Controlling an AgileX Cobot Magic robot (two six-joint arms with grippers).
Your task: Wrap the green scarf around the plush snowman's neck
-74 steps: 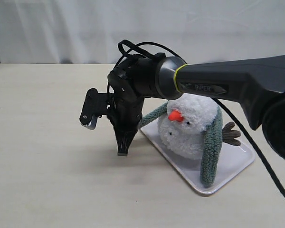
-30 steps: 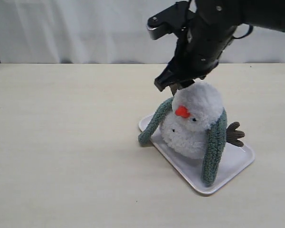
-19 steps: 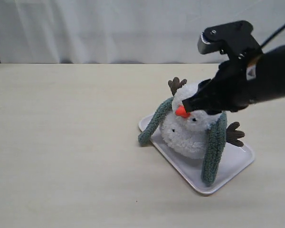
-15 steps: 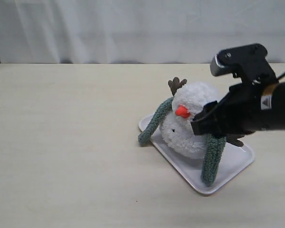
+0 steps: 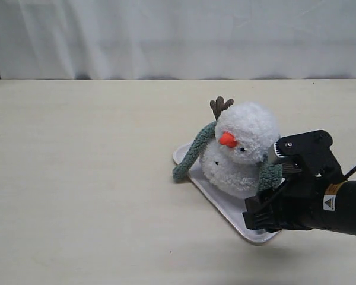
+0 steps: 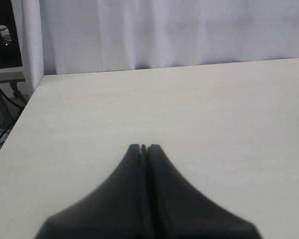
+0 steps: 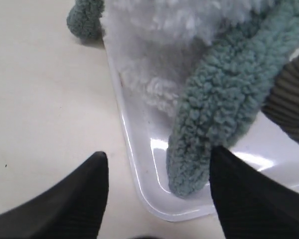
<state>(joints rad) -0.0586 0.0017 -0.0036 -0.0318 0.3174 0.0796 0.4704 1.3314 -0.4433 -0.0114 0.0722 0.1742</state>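
Pale curtain (image 5: 166, 35) closed off the back of the scene, and in front of it we saw a broad cream table (image 5: 77, 190). Toward the right of the exterior view a white tray (image 5: 221, 202) lay on that table. The plush snowman (image 5: 252, 124) sat on it, its orange carrot nose (image 5: 228, 140) turned toward the camera and a little to the left. One brown twig arm (image 5: 221, 106) stuck up behind its head.

The green scarf (image 5: 197, 148) was draped round the back of the snowman's neck (image 5: 232, 155), with its two ends hanging apart on either side of the body. One end ran down over the tray's rim and touched the table. The other dropped down the opposite side of the body onto the tray, where the right arm hid part of it from the exterior camera.

The right gripper (image 7: 158, 155) was low at the tray's near corner. We saw its fingers spread wide, holding nothing, with the rounded scarf end resting on the tray between them. One fingertip (image 7: 219, 157) was just beside that end, and we could not tell whether it touched. The left gripper (image 6: 143, 148) showed only in its own wrist view, above bare table, its fingers pressed together with nothing between them.
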